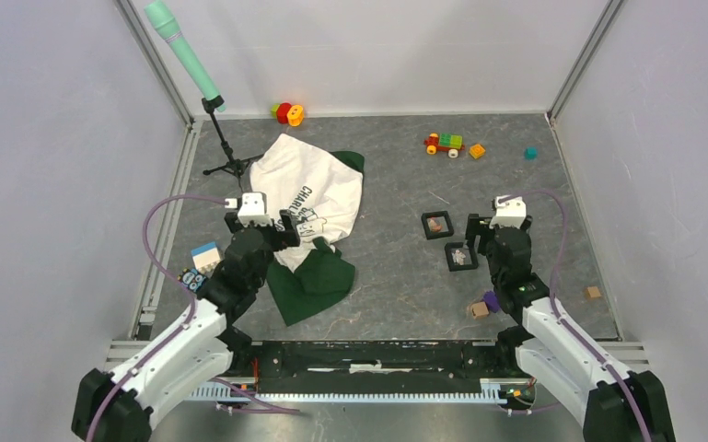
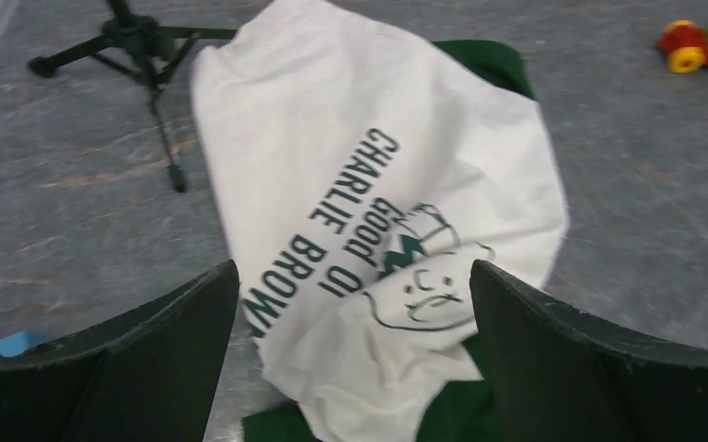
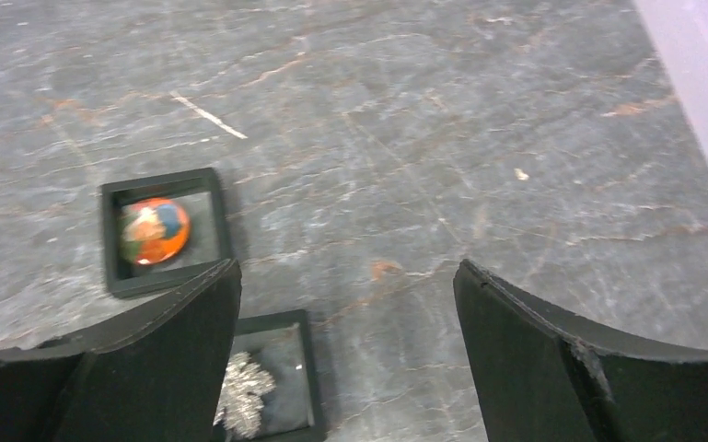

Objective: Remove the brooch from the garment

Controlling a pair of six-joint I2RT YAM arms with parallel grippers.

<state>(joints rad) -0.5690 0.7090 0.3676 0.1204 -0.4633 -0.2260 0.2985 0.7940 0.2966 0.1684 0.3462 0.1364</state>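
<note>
The garment (image 1: 308, 189), a white T-shirt with black "Good Ol' Charlie Brown" print, lies crumpled at left centre, with dark green fabric (image 1: 313, 281) at its near end. It fills the middle of the left wrist view (image 2: 350, 157). No brooch shows on it in any view. My left gripper (image 1: 285, 235) is open and empty above the shirt's near edge, with the cartoon face between its jaws (image 2: 354, 276). My right gripper (image 1: 474, 232) is open and empty (image 3: 348, 272) over bare table, just right of two black boxes.
One black box (image 3: 110, 230) holds an orange round brooch (image 3: 154, 230), the other (image 3: 308, 368) a silver leaf brooch (image 3: 244, 391). A tripod stand (image 1: 226, 157) stands left of the shirt. A toy car (image 1: 444, 143) and small blocks (image 1: 476, 150) lie at the back. A blue-white block (image 1: 205, 255) lies by the left arm.
</note>
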